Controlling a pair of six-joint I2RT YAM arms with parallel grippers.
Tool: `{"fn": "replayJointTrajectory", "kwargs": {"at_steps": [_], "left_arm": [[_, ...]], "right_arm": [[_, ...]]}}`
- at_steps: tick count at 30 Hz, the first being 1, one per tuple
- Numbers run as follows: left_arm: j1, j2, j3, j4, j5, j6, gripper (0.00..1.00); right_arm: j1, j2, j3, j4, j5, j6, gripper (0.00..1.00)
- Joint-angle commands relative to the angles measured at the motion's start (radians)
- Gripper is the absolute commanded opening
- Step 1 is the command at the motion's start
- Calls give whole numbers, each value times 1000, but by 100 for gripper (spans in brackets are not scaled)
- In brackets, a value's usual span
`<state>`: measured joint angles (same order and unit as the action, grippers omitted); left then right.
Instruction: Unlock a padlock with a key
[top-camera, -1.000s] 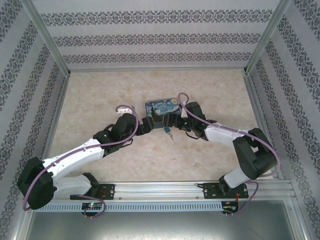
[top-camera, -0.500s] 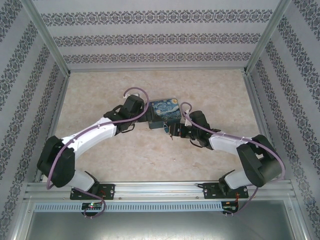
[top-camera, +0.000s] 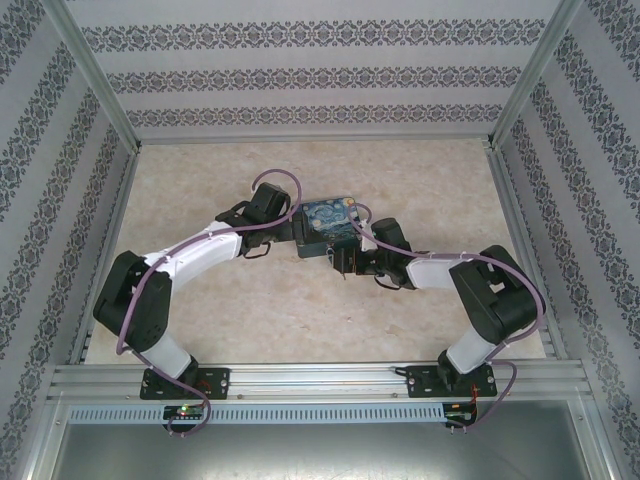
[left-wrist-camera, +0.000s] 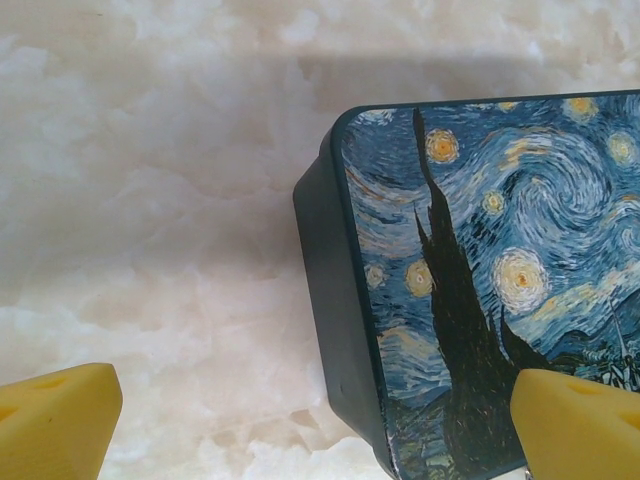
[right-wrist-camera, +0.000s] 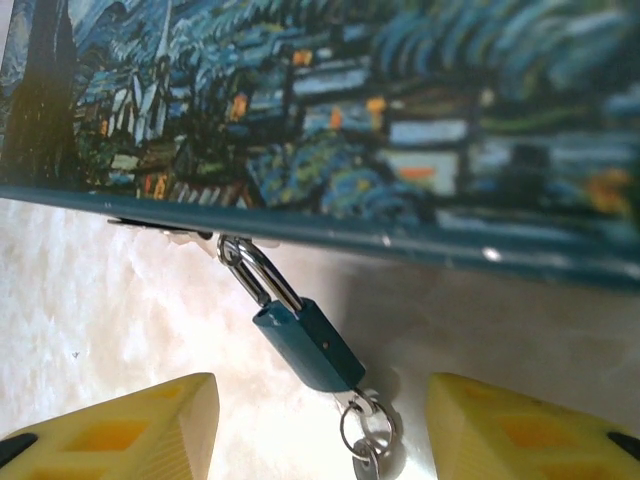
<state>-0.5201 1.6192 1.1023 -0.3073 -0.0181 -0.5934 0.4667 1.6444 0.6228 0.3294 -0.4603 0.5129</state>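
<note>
A small teal padlock (right-wrist-camera: 305, 343) hangs by its steel shackle (right-wrist-camera: 256, 274) from the hasp on the front of a Starry Night printed box (top-camera: 328, 220). A key with a ring (right-wrist-camera: 364, 430) sits in the padlock's lower end. My right gripper (right-wrist-camera: 325, 435) is open, its yellow fingertips (right-wrist-camera: 125, 430) on either side of the key and lock, touching neither. My left gripper (left-wrist-camera: 315, 430) is open at the box's (left-wrist-camera: 480, 270) left end; one fingertip (left-wrist-camera: 580, 425) overlaps the lid and the other stands over the table. In the top view the right gripper (top-camera: 346, 258) is at the padlock (top-camera: 334, 257) and the left gripper (top-camera: 298, 232) at the box's left edge.
The box rests on a pale marble-look table (top-camera: 200, 190). Patterned walls and metal frame posts (top-camera: 95, 80) enclose the table on three sides. Open tabletop lies behind the box and to both sides of the arms.
The left arm has swung forward and its gripper has come up to the box's left end. The right gripper has come down and closer round the padlock and key.
</note>
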Motion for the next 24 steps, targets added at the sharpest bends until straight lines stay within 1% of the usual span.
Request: {"fn": "replayJointTrajectory", "kwargs": {"at_steps": [1, 6, 13, 18, 23, 24], "left_arm": [[15, 16, 34, -6, 25, 14, 100], [18, 27, 38, 2, 31, 10, 100], [24, 32, 30, 13, 44, -1, 100], [29, 28, 24, 17, 52, -8, 100], [32, 25, 25, 17, 53, -8, 100], [32, 24, 25, 17, 54, -6, 100]], "right_arm": [[-1, 28, 29, 40, -39, -27, 57], [16, 58, 35, 51, -40, -27, 57], [36, 81, 38, 55, -31, -24, 52], [43, 89, 36, 57, -24, -18, 45], [43, 78, 16, 58, -12, -11, 32], [43, 73, 12, 57, -11, -10, 30]]}}
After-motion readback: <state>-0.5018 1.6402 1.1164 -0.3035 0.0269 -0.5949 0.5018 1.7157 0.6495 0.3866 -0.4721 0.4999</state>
